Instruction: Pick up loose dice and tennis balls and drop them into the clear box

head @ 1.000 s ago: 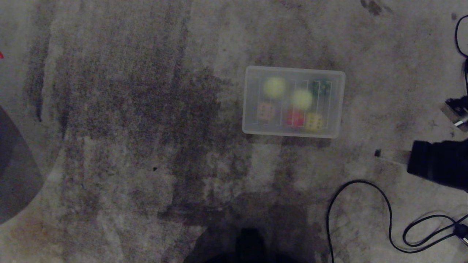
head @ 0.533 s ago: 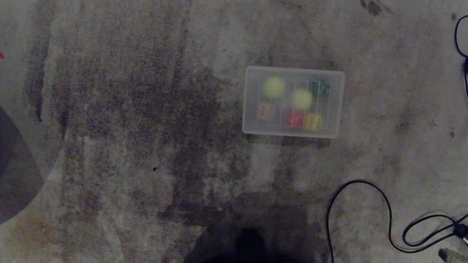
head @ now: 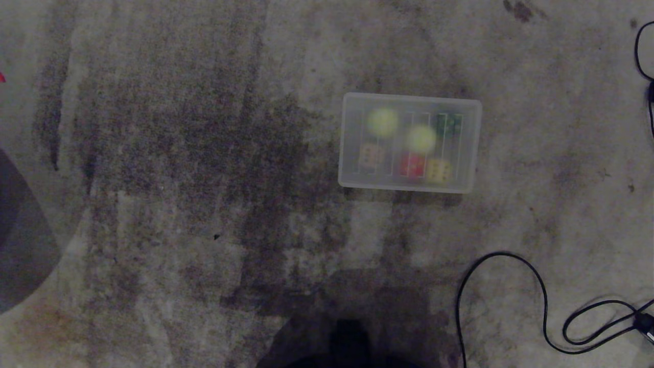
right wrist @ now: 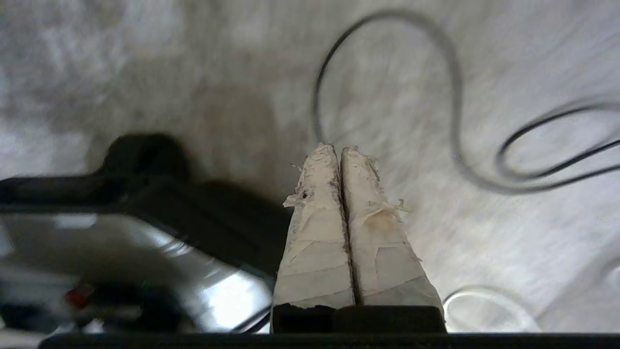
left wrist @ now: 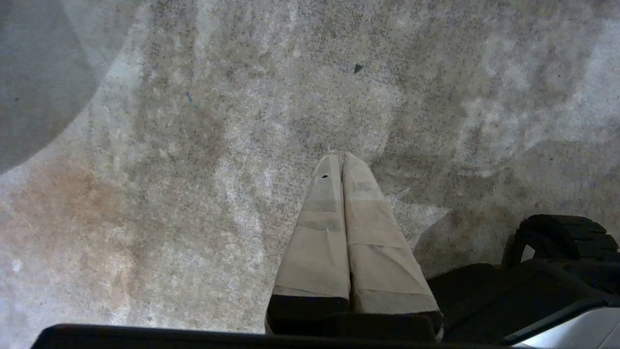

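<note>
The clear box (head: pixel 352 179) lies on the stained floor, right of centre in the head view. Inside it, blurred behind a ribbed translucent top, are two tennis balls (head: pixel 382 122) (head: pixel 422 138) and several dice: beige-pink (head: pixel 371 155), red (head: pixel 412 165), yellow (head: pixel 438 170) and dark green (head: pixel 449 124). Neither arm shows in the head view. My left gripper (left wrist: pixel 341 156) hangs shut and empty over bare floor. In the right wrist view my right gripper (right wrist: pixel 337 148) is shut and empty too, above the floor near a black cable.
A black cable (head: pixel 511 263) loops over the floor at the lower right, also in the right wrist view (right wrist: pixel 453 97). A grey rounded patch (head: pixel 20 245) lies at the left edge. The robot's base (right wrist: pixel 121 242) and a wheel (left wrist: pixel 562 237) sit close to the grippers.
The right arm, at the right edge of the head view a second ago, has drawn back out of that view. The box and its contents have not moved.
</note>
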Motion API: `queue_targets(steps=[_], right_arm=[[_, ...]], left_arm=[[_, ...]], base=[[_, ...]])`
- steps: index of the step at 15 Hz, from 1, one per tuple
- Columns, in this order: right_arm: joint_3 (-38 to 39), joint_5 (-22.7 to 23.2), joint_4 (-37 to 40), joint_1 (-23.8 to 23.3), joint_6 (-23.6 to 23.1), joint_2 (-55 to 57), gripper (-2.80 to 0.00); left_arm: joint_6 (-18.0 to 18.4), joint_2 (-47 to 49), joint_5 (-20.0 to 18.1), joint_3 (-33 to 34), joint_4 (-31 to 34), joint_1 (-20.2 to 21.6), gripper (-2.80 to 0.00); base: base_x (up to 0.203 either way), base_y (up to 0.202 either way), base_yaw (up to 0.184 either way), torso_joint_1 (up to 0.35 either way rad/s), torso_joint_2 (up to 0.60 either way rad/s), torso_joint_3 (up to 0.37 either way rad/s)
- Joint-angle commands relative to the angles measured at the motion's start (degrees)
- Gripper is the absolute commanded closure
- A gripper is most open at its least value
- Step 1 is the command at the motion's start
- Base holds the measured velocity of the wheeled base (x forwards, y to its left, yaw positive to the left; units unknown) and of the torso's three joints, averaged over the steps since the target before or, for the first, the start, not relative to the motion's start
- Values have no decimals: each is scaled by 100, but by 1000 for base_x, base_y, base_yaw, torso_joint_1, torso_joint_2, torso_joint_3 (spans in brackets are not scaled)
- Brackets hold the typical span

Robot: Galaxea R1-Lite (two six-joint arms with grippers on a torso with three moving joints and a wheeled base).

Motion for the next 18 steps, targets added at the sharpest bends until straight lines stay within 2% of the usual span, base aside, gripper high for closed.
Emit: queue_targets(steps=[1,18], right_arm=[[141,-382,27,-10,-292,-462,0],[184,-447,14,-13,-361,-458,0]], left_arm=[[-2,6,1,9,-1,4,0],[7,6,1,9,8,-5,0]], base=[[0,0,0,0,0,0],[0,0,0,0,0,2]])
